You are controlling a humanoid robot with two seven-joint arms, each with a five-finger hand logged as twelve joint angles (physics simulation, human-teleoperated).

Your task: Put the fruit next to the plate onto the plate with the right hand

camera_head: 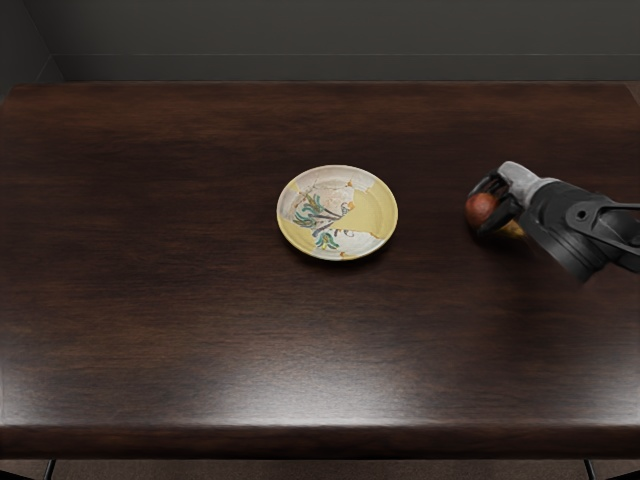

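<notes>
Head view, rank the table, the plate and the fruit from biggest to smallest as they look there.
1. table, filling most of the picture.
2. plate, near its middle.
3. fruit, clearly smallest, though the right hand curled round it hides part of it.
</notes>
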